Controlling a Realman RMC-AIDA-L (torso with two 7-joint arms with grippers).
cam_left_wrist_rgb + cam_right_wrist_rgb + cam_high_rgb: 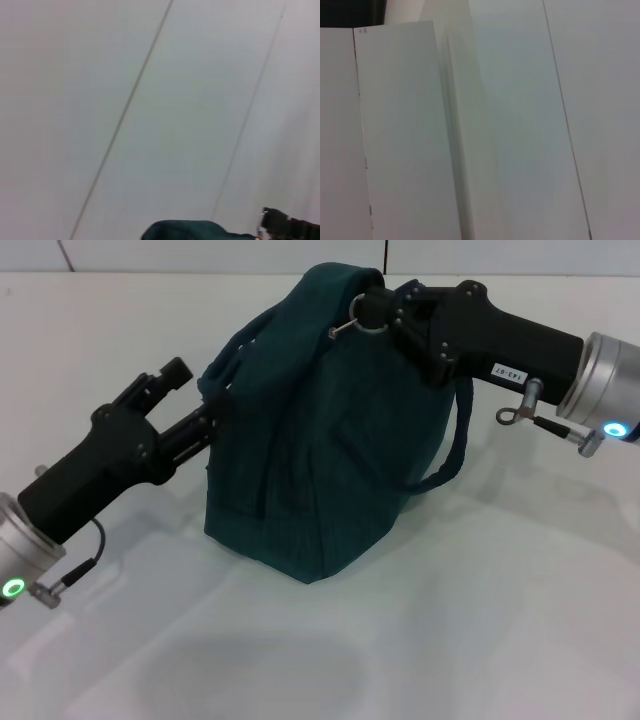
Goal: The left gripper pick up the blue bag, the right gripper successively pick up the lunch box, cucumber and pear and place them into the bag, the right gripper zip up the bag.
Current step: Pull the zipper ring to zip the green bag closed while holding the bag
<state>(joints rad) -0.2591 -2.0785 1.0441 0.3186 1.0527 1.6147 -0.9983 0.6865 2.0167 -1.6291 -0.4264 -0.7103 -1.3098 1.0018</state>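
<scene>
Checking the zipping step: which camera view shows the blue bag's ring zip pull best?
The head view. There the ring zip pull sits at the top of the blue bag, right at the right pincer. The left wrist view catches only a sliver of teal fabric, no pull. The right wrist view shows none of the bag.

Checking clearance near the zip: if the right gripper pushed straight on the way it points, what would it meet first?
Probably the blue bag itself: the right gripper points at its top by the ring zip pull.
</scene>
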